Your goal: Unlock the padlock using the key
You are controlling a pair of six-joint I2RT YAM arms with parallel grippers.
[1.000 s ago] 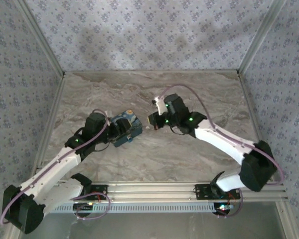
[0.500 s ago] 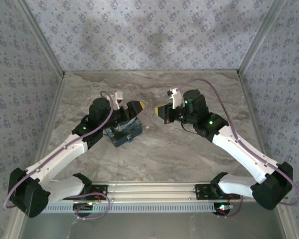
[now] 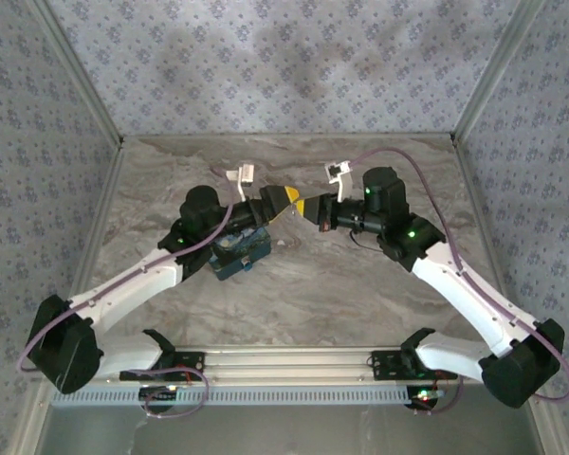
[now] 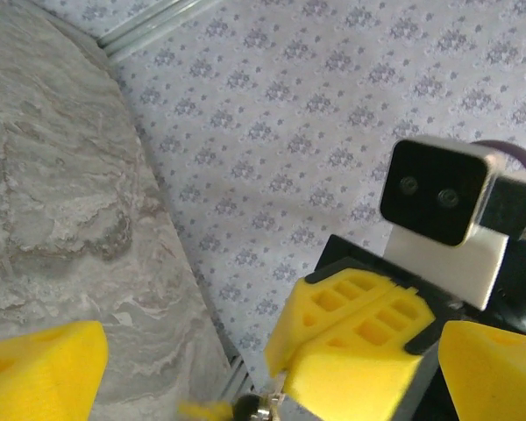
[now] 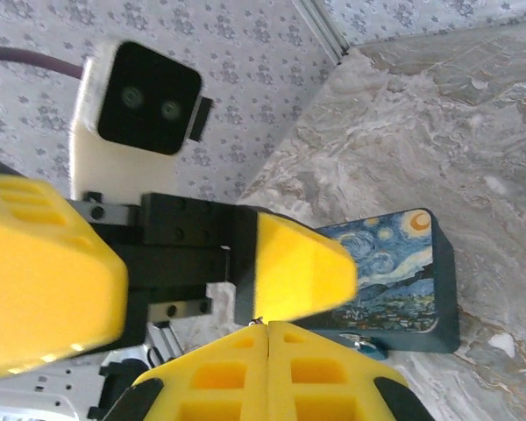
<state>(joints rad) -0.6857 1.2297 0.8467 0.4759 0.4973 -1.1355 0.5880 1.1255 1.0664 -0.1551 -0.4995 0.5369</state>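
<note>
Blue box (image 3: 239, 254) sits below the left gripper (image 3: 286, 199), spread wide, and the right gripper (image 3: 313, 207), pinched shut, seemingly empty.

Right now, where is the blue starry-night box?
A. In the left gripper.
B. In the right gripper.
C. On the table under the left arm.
C: the blue box lies flat on the table below the left arm, while the left gripper and right gripper meet clear of it.
</note>
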